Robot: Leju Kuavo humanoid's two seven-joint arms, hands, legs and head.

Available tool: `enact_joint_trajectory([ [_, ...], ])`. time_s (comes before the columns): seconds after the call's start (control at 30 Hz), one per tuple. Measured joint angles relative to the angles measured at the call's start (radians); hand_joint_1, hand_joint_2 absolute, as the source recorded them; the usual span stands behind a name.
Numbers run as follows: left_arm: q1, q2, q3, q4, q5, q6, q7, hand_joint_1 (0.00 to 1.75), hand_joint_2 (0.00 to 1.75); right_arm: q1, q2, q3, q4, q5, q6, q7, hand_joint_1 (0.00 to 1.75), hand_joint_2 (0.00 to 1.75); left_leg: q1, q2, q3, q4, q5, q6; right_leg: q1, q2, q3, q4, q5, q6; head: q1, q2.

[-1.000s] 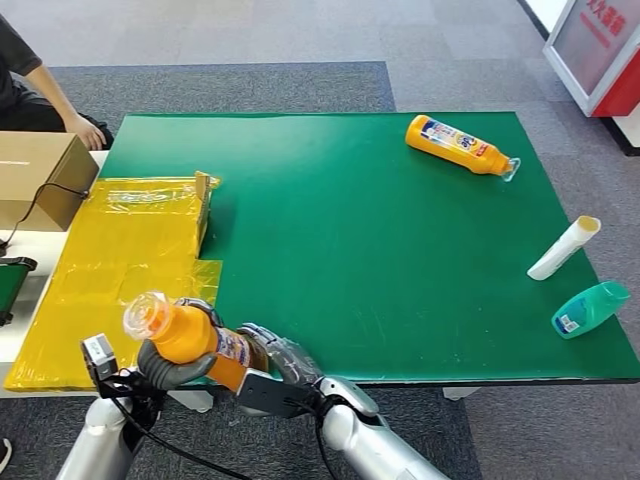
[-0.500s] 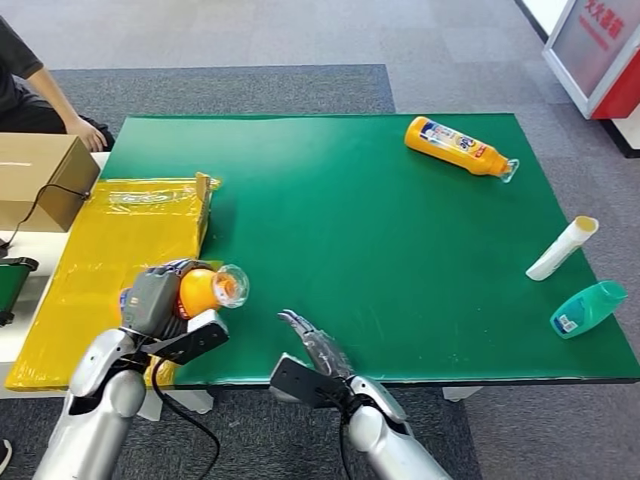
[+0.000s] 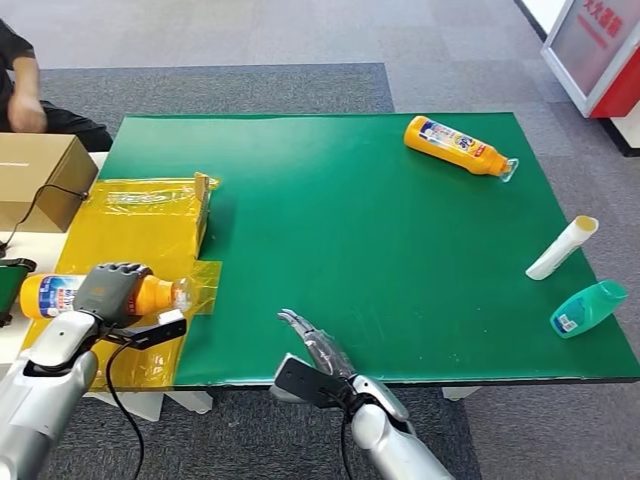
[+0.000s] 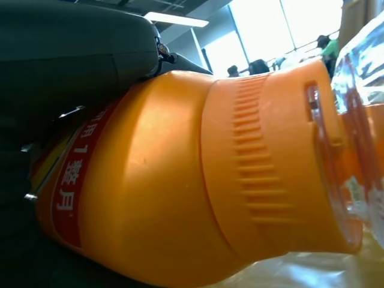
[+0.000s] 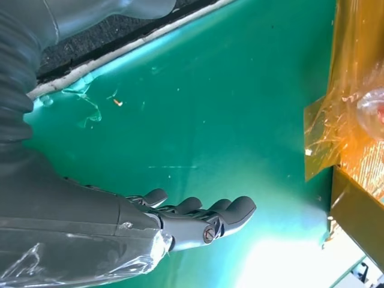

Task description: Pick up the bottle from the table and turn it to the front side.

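Note:
My left hand (image 3: 113,290) grips an orange bottle (image 3: 64,294) with a white and blue label and a clear cap. It holds the bottle lying sideways over the yellow sheet (image 3: 136,250) at the table's left end, cap toward the table's middle. Up close, the left wrist view has the orange bottle (image 4: 181,180) against my dark fingers (image 4: 68,54). My right hand (image 3: 321,350) hovers open over the green table (image 3: 362,230) near its front edge, fingers stretched out flat. The same right hand (image 5: 199,219) holds nothing in the right wrist view.
A second orange bottle (image 3: 456,146) lies at the back right. A white tube (image 3: 562,248) and a teal bottle (image 3: 589,308) lie near the right edge. A small yellow box flap (image 3: 202,200) stands on the sheet. A cardboard box (image 3: 38,180) and a person's arm (image 3: 23,95) are at the far left.
My left hand has swung the bottle round and carried it left, cap now pointing toward the table's middle. My right hand let go of it and drew back, open. The person's arm drew back to the left.

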Motion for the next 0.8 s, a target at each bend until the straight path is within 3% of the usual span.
enact_joint_trajectory([
  [0.13,-0.045,0.007,0.003,0.111,-0.015,0.054,0.015,0.07,1.75,0.0,0.0,0.0,0.01,-0.007,0.006,-0.003,0.0,1.75,0.0,-0.001,0.0,0.0,0.0,0.0,0.0,0.0,0.001,0.0,0.0,0.0,0.0,0.0],
  [0.3,-0.076,-0.007,0.03,0.182,0.001,0.079,-0.007,0.0,1.75,0.003,0.0,0.0,0.019,-0.013,0.007,-0.004,0.0,1.75,0.0,-0.001,0.0,0.0,0.0,0.0,0.0,0.0,0.001,0.0,0.0,0.0,0.0,0.0],
  [0.4,-0.076,-0.03,0.068,0.19,0.092,0.044,-0.079,0.0,1.75,0.008,0.0,0.0,0.019,-0.016,0.007,-0.002,0.0,1.75,0.0,-0.001,0.0,0.0,0.0,0.0,0.0,0.0,0.001,0.0,0.0,0.0,0.0,0.0],
  [0.57,-0.025,-0.09,0.184,0.119,0.471,-0.188,-0.3,0.0,1.75,0.026,0.0,-0.001,0.017,-0.024,0.007,0.002,0.0,1.75,0.0,-0.001,0.0,0.0,0.0,0.0,0.0,0.0,0.001,0.0,0.0,0.0,0.0,0.0],
  [0.8,0.147,-0.183,0.278,-0.136,0.879,-0.409,-0.442,0.0,1.75,0.052,-0.001,-0.007,0.011,-0.026,-0.002,0.002,0.0,1.75,0.0,0.001,0.0,0.0,-0.003,0.001,-0.001,0.001,0.001,0.0,-0.001,0.001,0.0,0.0],
])
